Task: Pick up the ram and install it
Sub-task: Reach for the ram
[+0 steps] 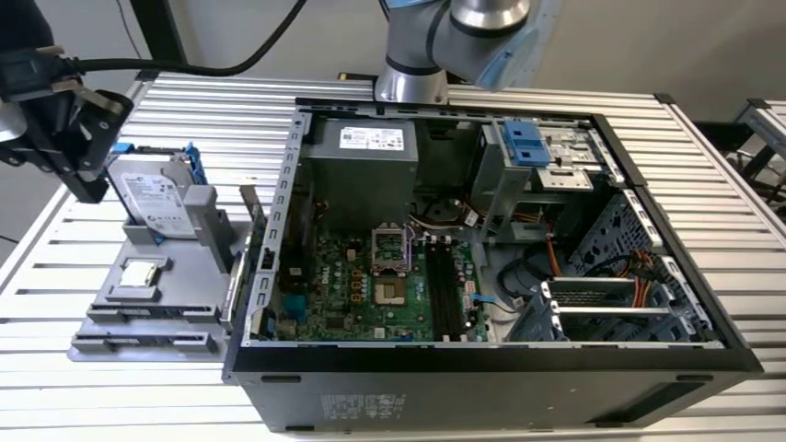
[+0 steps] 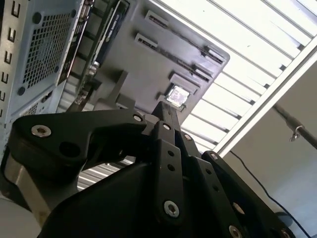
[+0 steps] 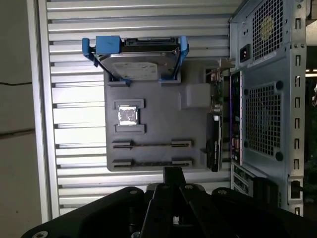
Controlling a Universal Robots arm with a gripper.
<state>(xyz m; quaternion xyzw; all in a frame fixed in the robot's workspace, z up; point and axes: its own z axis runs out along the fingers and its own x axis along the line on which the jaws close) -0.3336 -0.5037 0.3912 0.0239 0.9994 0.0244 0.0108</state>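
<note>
Claw (image 3: 172,173) pressed together, hanging high above the gray tray; hard drive's (image 3: 141,62) label (image 1: 150,191) unreadable.

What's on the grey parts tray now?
A silver hard drive in a blue-tabbed frame, a small square silver processor chip and a dark card standing edge-on. The drive hides the grey tray surface under it.
</note>
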